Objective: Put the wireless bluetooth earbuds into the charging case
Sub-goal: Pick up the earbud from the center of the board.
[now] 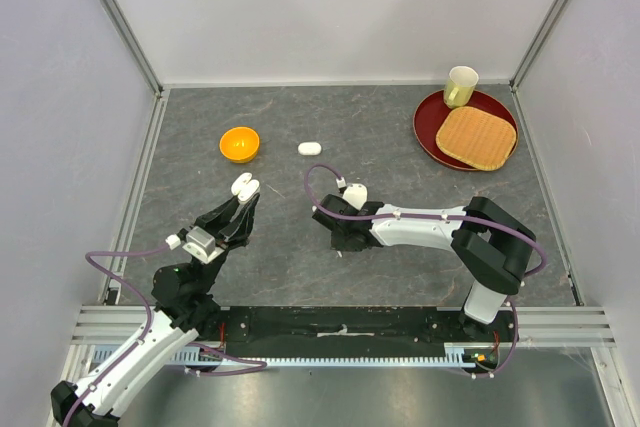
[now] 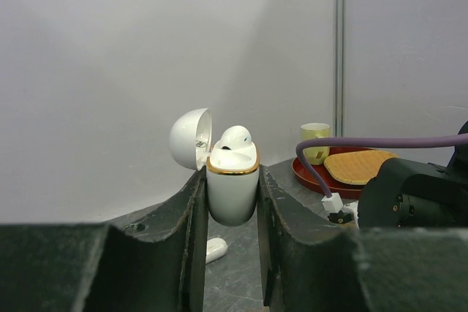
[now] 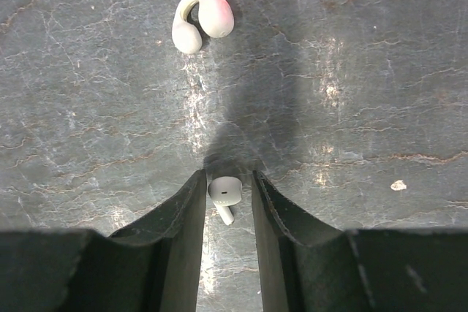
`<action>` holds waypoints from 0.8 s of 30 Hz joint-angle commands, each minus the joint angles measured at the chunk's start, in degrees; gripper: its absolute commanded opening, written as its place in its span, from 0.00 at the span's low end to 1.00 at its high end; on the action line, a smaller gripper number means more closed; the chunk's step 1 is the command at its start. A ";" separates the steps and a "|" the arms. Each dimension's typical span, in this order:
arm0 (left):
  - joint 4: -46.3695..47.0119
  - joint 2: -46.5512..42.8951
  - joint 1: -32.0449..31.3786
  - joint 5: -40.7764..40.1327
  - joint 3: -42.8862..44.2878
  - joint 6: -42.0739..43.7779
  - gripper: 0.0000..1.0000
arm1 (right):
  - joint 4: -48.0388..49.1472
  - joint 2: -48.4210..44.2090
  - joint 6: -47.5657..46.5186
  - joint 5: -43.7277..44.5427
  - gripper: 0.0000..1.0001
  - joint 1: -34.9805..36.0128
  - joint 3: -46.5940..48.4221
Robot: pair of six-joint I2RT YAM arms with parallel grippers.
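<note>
Right claw (image 3: 228,174) narrowly open, one white earbud (image 3: 224,189) on the table (image 3: 351,71) between its jaws.

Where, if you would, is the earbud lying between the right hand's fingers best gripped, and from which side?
Across its rounded head, from straight above. The earbud lies flat on the table, thin stem pointing back towards the wrist, and the right hand straddles the head with a finger on each side; the head is probably a surer hold than the stem.
</note>
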 commanded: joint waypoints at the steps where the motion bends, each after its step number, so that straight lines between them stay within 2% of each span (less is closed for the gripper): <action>1: 1.48 0.21 0.18 -1.26 -2.68 2.03 0.02 | -2.13 1.09 -0.19 -1.49 0.37 0.54 0.01; 11: 1.39 -0.23 0.18 -1.43 -2.76 2.03 0.02 | -1.87 1.09 0.08 -1.75 0.34 0.72 -0.08; 15: 1.21 -0.31 0.18 -1.52 -2.76 2.03 0.02 | -2.04 0.91 0.78 -2.02 0.44 0.81 -0.25; 24: 0.69 -0.84 0.18 -1.70 -2.68 2.12 0.02 | -3.01 0.12 2.63 -1.67 0.45 1.51 -0.25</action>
